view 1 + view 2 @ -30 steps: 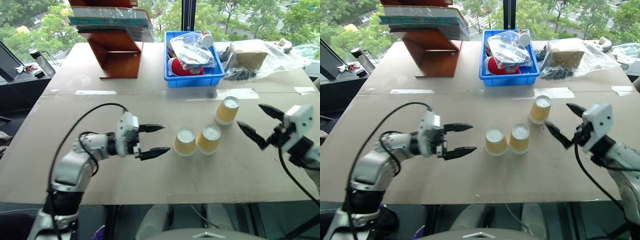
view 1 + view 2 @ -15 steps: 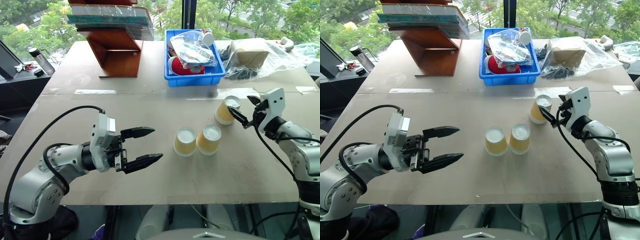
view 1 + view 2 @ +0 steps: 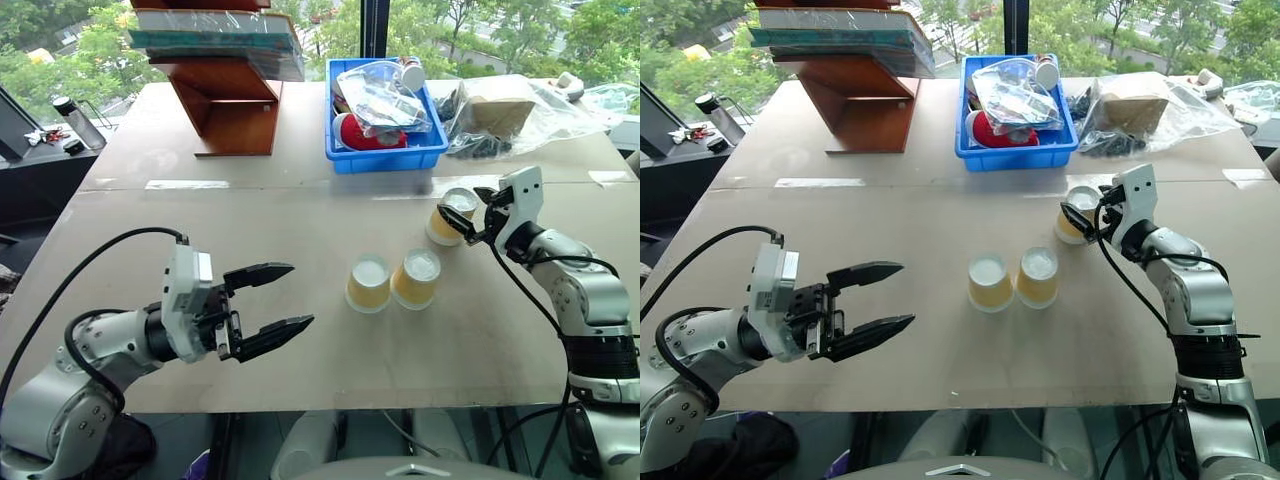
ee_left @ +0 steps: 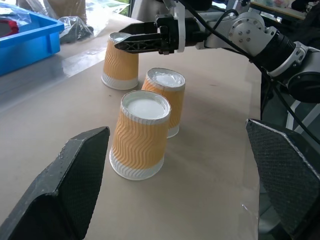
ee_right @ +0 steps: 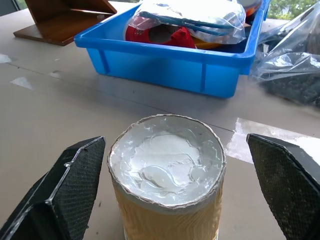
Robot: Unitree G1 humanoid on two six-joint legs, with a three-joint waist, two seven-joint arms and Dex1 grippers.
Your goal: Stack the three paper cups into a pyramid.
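Right of the table's middle, our right gripper (image 3: 463, 224) brackets the lone cup (image 3: 446, 217), jaws apart. Two base cups (image 3: 392, 281) stand inverted, touching, mid-table. Our left gripper (image 3: 266, 309) waits with jaws apart. We risk tipping the cup if one jaw contacts first.

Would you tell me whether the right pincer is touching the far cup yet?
Apart. In the right wrist view, the right pincer straddles the far cup with table showing either side.
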